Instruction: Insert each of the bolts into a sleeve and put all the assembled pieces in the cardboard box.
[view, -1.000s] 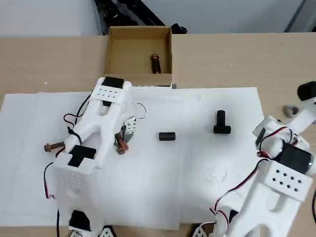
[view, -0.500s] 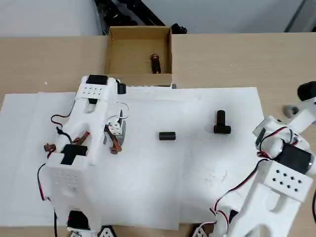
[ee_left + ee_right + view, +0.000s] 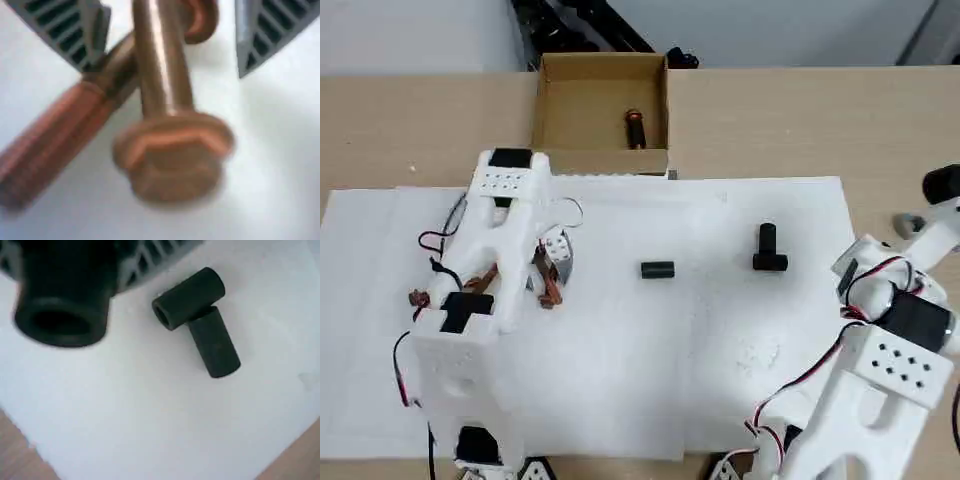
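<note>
Overhead, the cardboard box point(image 3: 538, 108) is sitting at twelve o'clock just off the white foam sheet point(image 3: 620, 380), with one assembled piece point(image 3: 635, 128) lying inside near its three o'clock wall. The left arm point(image 3: 495, 250) is stretching over the sheet's nine o'clock side, and the left gripper point(image 3: 552, 268) is hanging directly above two crossed bolts point(image 3: 551, 291). A third bolt point(image 3: 419, 298) is lying farther out toward nine o'clock, partly under the arm. A lone sleeve point(image 3: 658, 269) is lying near the sheet's centre, and a pair of sleeves point(image 3: 769, 250) is touching in a T toward two o'clock. The right arm point(image 3: 880, 380) is resting at four o'clock, with the right gripper point(image 3: 855, 268) sitting at the sheet's three o'clock edge. At the left wrist, the fingers point(image 3: 65, 25) are standing wide apart, gripping nothing, either side of the upper bolt point(image 3: 172, 155), which is lying across the lower bolt point(image 3: 55, 145). At the right wrist, a held sleeve point(image 3: 62, 305) is being clamped against a ribbed finger point(image 3: 150, 260), its open end facing the camera, with the pair of sleeves point(image 3: 200, 315) lying beyond on the foam.
</note>
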{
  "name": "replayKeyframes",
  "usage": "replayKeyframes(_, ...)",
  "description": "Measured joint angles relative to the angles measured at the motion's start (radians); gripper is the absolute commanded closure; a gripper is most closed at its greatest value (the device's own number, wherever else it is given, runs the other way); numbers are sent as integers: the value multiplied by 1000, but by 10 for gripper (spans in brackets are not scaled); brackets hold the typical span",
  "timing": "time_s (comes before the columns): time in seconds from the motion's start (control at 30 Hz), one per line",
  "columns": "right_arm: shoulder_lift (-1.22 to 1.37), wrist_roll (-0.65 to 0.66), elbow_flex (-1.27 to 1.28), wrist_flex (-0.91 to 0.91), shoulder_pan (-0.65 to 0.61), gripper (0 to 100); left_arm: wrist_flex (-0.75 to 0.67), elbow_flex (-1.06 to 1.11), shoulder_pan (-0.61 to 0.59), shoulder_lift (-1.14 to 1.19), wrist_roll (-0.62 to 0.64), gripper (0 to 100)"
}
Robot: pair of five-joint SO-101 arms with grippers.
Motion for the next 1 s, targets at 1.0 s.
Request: replayKeyframes(1.0,0,-57,0,0,-66,995,-9,-107,-137,115,120,880)
